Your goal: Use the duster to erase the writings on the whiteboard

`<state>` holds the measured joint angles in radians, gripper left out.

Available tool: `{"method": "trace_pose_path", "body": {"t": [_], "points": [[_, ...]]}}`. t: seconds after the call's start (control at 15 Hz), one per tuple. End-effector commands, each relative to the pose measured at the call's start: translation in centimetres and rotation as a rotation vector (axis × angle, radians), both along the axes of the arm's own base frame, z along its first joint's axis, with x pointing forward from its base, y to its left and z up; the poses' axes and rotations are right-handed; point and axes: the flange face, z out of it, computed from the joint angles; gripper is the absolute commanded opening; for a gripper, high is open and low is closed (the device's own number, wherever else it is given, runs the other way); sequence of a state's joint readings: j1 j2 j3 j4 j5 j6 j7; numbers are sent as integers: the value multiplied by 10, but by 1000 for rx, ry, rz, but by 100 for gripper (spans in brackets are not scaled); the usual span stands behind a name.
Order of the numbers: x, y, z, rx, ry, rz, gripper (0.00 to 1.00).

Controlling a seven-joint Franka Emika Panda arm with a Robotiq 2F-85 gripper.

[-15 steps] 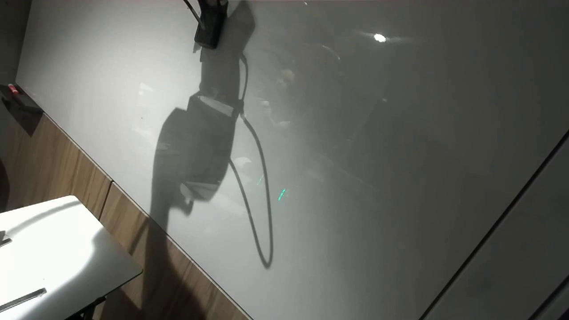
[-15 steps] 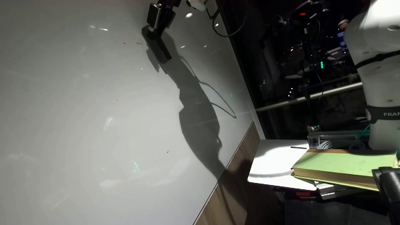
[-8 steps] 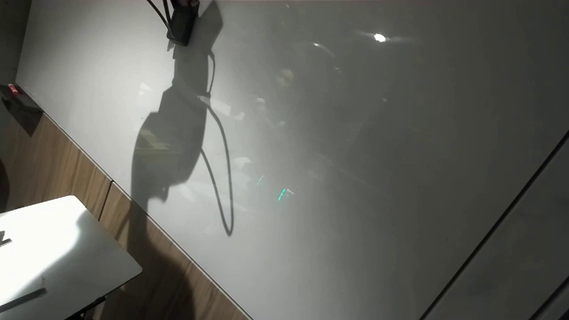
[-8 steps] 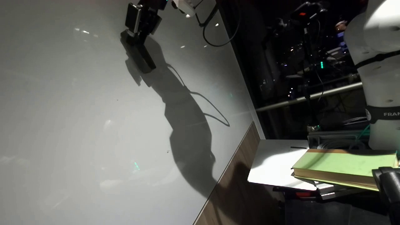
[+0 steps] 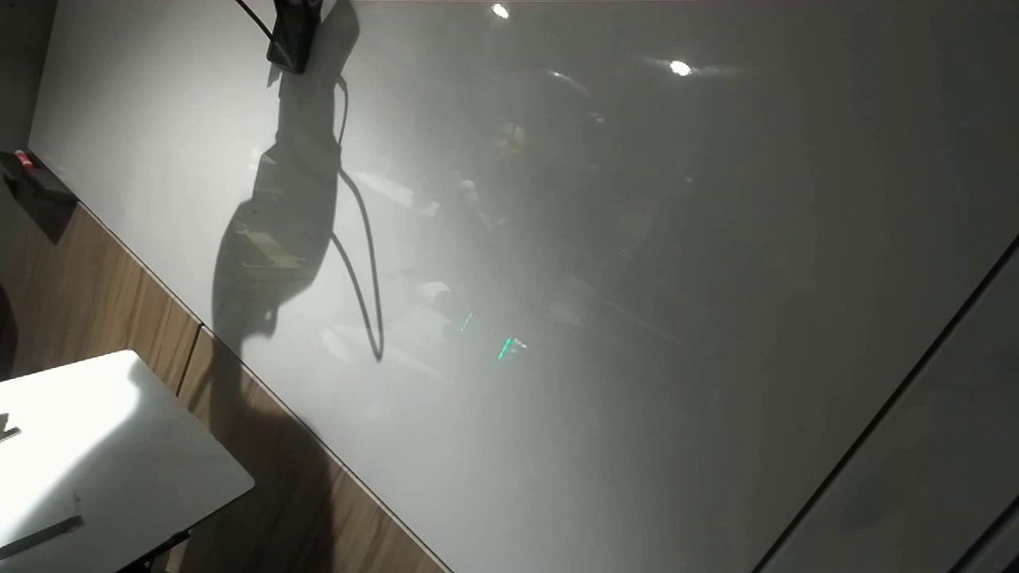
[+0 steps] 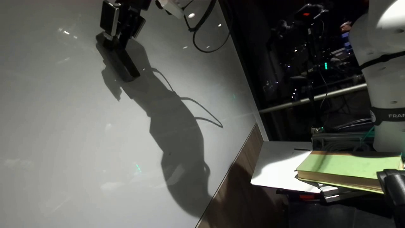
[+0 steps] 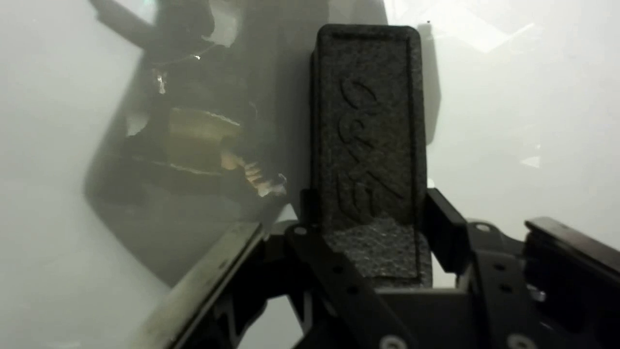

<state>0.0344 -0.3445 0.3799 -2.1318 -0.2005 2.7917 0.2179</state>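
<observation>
The duster (image 7: 370, 131), a dark grey-black block, is clamped between the two fingers of my gripper (image 7: 373, 213) in the wrist view. It stretches out lengthwise beyond the fingertips. In an exterior view the duster (image 6: 123, 65) hangs slantwise at the whiteboard (image 6: 63, 142), its shadow close beside it. Whether its face touches the board I cannot tell. At the top edge of an exterior view the duster (image 5: 294, 40) shows in front of the whiteboard (image 5: 637, 398), with most of the gripper cut off. The writings are hidden or out of view.
Below the board runs a wood panel (image 5: 143, 278). A white tabletop (image 6: 278, 171) juts out there, bearing a green book (image 6: 348, 167). A dark holder with a red piece (image 5: 24, 159) sits at the board's lower edge. A loose cable (image 6: 205, 28) loops beside the arm.
Gripper and duster have slid left along the board in both exterior views, and somewhat lower in one of them. Small red marks beside the duster one second ago no longer show.
</observation>
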Motion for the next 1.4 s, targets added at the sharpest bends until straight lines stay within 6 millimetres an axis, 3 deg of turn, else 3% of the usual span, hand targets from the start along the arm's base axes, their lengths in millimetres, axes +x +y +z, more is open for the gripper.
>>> {"method": "trace_pose_path", "body": {"t": [0.0,0.27,0.33,1.0,1.2,1.33], "points": [[29,-12,-1,-14,-37,-15,30],[51,-54,-13,-68,-49,-57,30],[42,-59,-6,-78,-51,-67,30],[38,-141,-4,-98,-41,-225,30],[39,-163,-25,-108,9,-253,30],[33,-174,-55,-117,75,-253,30]]}}
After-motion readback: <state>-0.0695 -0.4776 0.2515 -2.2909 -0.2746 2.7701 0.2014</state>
